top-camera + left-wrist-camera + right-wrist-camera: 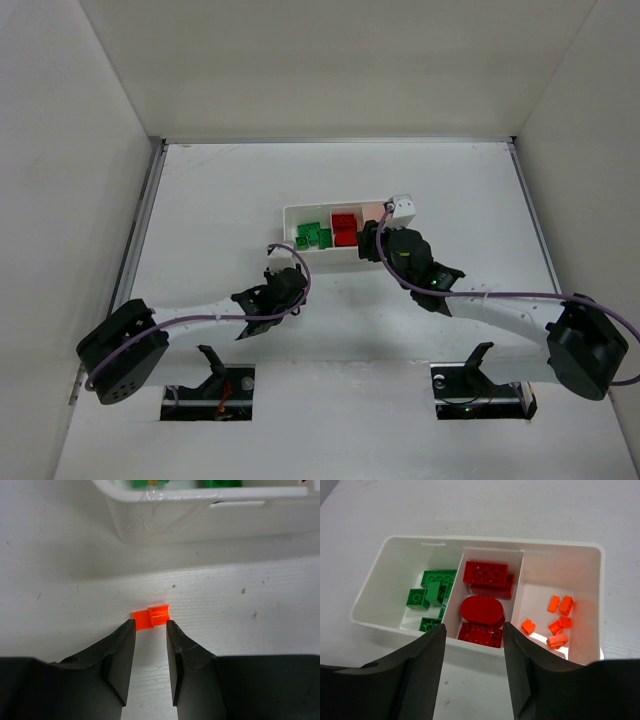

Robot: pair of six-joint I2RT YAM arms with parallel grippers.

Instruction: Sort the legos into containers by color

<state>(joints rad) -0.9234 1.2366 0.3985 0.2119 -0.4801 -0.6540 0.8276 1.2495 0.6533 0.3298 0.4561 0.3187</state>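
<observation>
One small orange lego (151, 617) lies on the table just in front of the white tray (200, 515). My left gripper (151, 626) is open, low over the table, its fingertips either side of the orange piece's near edge; it also shows in the top view (288, 278). My right gripper (474, 630) is open and empty, hovering over the tray's near wall (485, 647). In the tray (292, 214) green bricks (432, 595) fill the left compartment, red bricks (485, 605) the middle, and several orange bits (557, 622) the right. My right gripper also shows in the top view (372, 240).
White walls enclose the table on the left, back and right. Purple cables run along both arms. The tray's near wall stands close ahead of my left fingers.
</observation>
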